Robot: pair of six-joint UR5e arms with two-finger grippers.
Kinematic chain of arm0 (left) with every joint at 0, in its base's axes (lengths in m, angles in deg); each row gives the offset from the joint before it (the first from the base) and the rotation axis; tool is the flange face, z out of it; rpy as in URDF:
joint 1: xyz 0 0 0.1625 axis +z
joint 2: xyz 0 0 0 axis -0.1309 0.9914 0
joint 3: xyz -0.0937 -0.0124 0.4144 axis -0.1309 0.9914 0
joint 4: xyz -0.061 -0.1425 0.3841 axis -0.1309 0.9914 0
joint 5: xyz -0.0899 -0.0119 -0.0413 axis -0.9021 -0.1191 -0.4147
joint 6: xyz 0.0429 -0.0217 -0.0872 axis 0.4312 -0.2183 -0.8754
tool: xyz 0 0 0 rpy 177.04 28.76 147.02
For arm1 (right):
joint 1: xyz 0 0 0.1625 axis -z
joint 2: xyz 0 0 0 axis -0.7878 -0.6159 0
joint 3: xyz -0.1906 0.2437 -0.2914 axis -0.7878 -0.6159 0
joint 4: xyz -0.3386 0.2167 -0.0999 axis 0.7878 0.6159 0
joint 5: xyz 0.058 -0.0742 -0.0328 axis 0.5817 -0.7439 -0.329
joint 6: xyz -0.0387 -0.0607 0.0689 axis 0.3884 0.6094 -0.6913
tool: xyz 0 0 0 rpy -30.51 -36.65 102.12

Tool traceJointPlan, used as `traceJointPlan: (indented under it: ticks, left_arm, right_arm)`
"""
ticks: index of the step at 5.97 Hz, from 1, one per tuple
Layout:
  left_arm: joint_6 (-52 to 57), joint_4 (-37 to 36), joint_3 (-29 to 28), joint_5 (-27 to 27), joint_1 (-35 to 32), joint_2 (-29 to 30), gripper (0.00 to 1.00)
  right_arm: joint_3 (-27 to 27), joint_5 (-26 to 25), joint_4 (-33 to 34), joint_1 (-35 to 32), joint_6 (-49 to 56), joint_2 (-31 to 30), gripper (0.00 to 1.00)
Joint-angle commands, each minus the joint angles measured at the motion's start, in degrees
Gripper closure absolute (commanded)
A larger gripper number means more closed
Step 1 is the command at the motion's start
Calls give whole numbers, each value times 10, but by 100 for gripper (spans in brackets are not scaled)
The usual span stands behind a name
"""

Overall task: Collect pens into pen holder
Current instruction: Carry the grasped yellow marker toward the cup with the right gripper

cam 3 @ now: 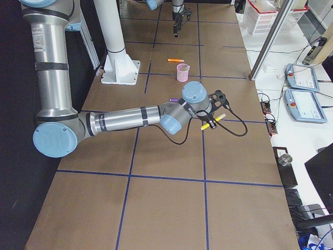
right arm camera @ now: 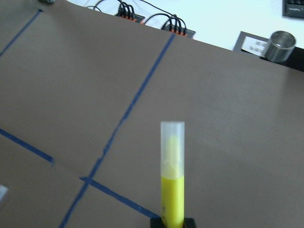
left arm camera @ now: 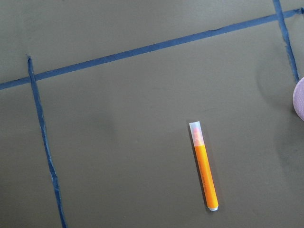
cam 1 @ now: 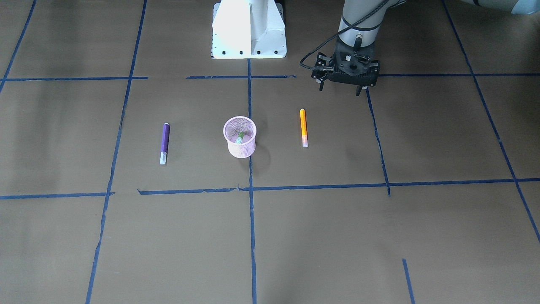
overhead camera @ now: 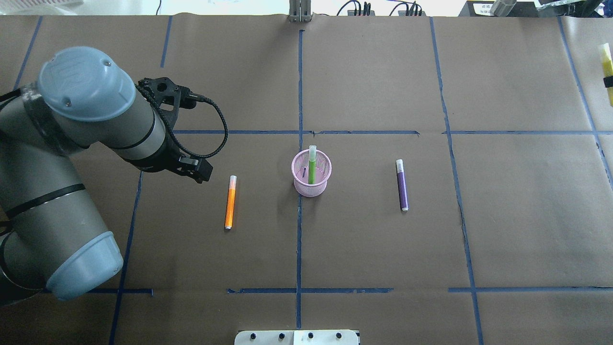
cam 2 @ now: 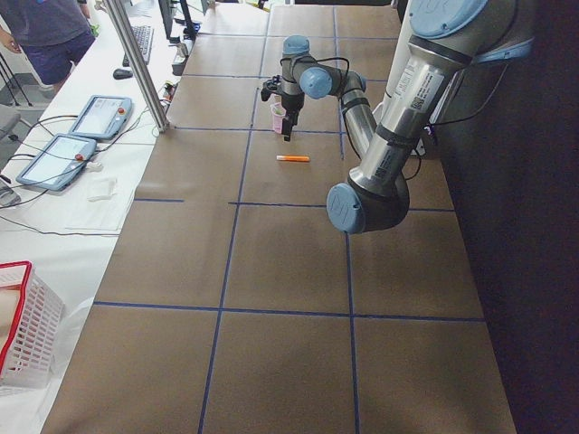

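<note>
The pink mesh pen holder (cam 1: 241, 150) stands upright at the table's middle with a green pen (overhead camera: 312, 165) leaning inside it. An orange pen (cam 1: 303, 127) lies flat on the robot's left of the holder and also shows in the left wrist view (left arm camera: 204, 166). A purple pen (cam 1: 164, 142) lies flat on the other side of the holder. My left gripper (cam 1: 340, 89) hovers open and empty above the table, back from the orange pen towards the robot. My right gripper (right arm camera: 172, 222) is shut on a yellow pen (right arm camera: 172, 180), held above the table's far right end (cam 3: 213, 121).
The robot's white base (cam 1: 249, 29) stands behind the holder. Blue tape lines (cam 1: 251, 190) cross the brown paper cover. A metal cup (right arm camera: 280, 46) and cable plugs (right arm camera: 178, 24) sit beyond the table's far edge. Operator screens (cam 3: 302, 78) lie on a side bench.
</note>
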Motion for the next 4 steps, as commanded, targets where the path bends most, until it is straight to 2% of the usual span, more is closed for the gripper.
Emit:
traceJointPlan:
  ticks: [1,2,4]
  left_arm:
    - [20,0,-3,-49,-34,-17,0]
    - [89,-1,-3,-75,-62,-42,0]
    - [101,0,-6,-78,-69,-49,0]
  right_arm:
    - [54,-108,-2,107,-197,66,100]
    - [66,-193,2,176,-265,99,100]
    - [94,-384,6,319,-372,128,100]
